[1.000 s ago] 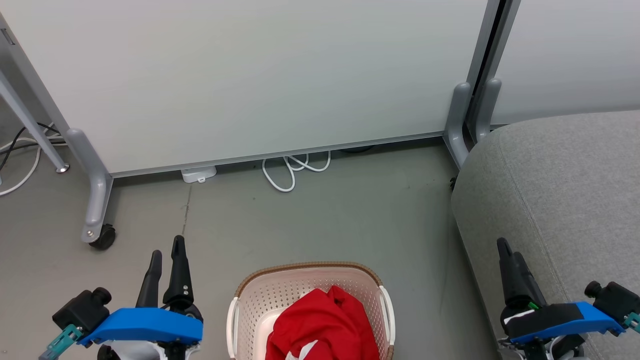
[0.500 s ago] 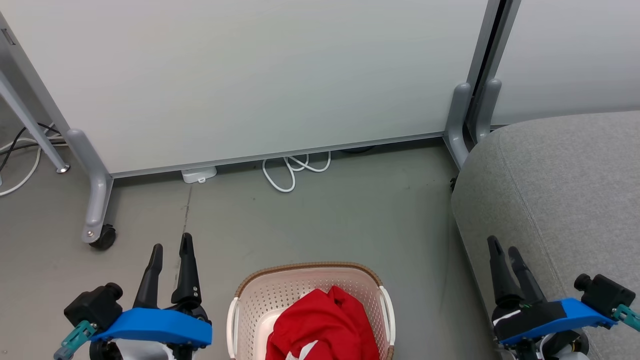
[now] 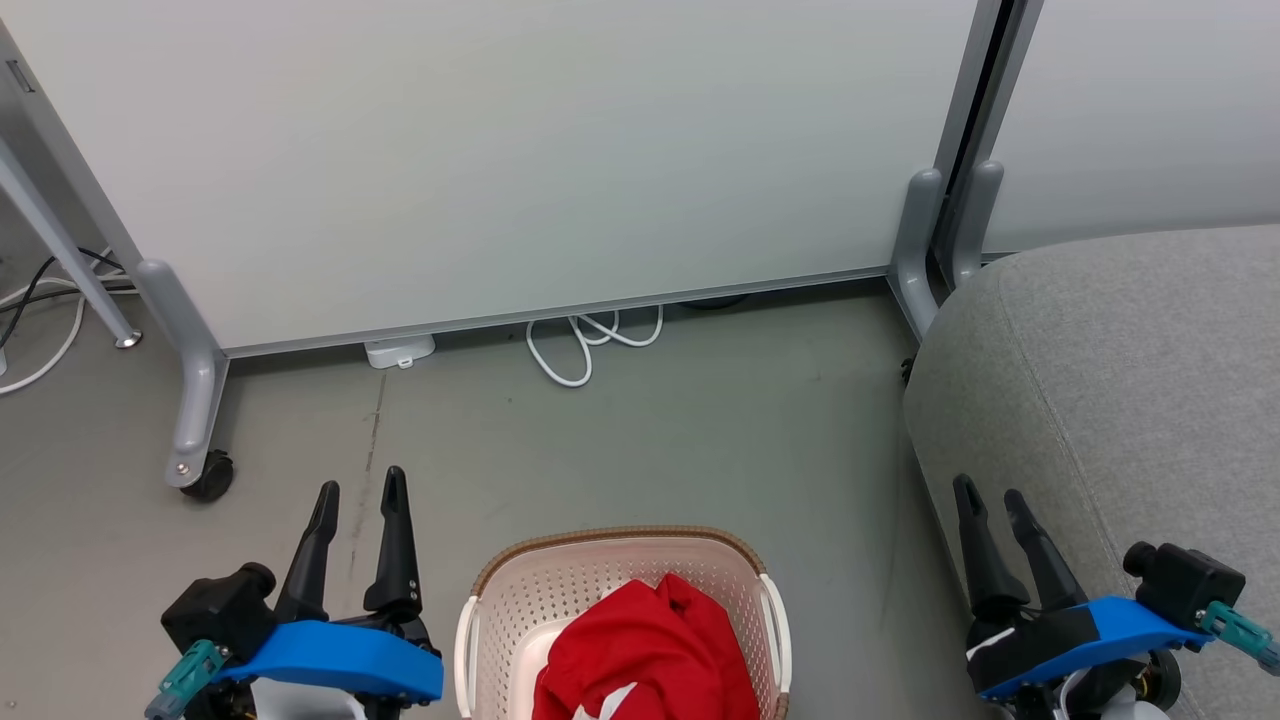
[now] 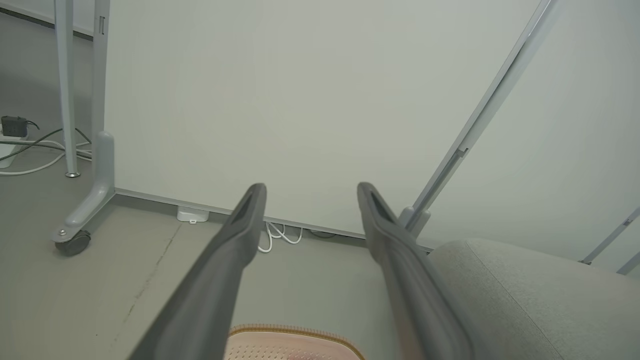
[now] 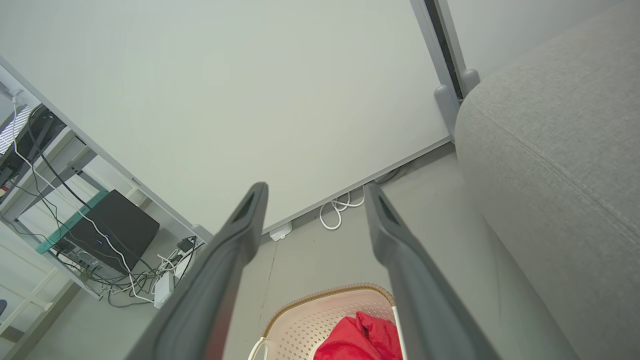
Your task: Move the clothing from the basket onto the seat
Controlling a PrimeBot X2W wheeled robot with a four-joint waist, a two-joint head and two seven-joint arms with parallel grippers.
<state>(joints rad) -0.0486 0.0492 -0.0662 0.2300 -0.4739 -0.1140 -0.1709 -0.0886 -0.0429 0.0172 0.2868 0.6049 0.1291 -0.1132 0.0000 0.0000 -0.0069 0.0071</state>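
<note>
The red clothing (image 3: 645,650) lies heaped in the cream laundry basket (image 3: 612,538). The basket stands on the grey floor (image 3: 700,440) at the near middle of the scene, between the two arms. The heap fills the right and near part of the basket and rises about to its brown rim, with a strip of white trim showing at the near edge. That placing looks deliberate: either arm can reach the basket, and the grey seat (image 3: 1130,380) stands just to its right across a strip of bare floor, so a garment lifted out should need only a short swing rightward. No red fabric lies on the part of the seat that shows, so I judge the moving not yet begun. The left gripper (image 3: 362,480) hovers above the floor just left of the basket, its blue-cased wrist low at the near edge. Its long dark fingers (image 4: 235,250) point away toward the white partition panel (image 3: 560,170), and its jaws stand wide apart with nothing between them. The right gripper (image 3: 988,488) hangs at the near right, over the seat's left edge, with its fingers leaning slightly left and away, likewise spread wide and empty. In the right wrist view the clothing and the basket rim sit low between that gripper's fingers, so the arm seems angled inward toward the load. Both arms read as a ready pose flanking the basket, and neither touches it. A white cable (image 3: 585,350) loops on the floor at the foot of the panel, well apart from the work.
</note>
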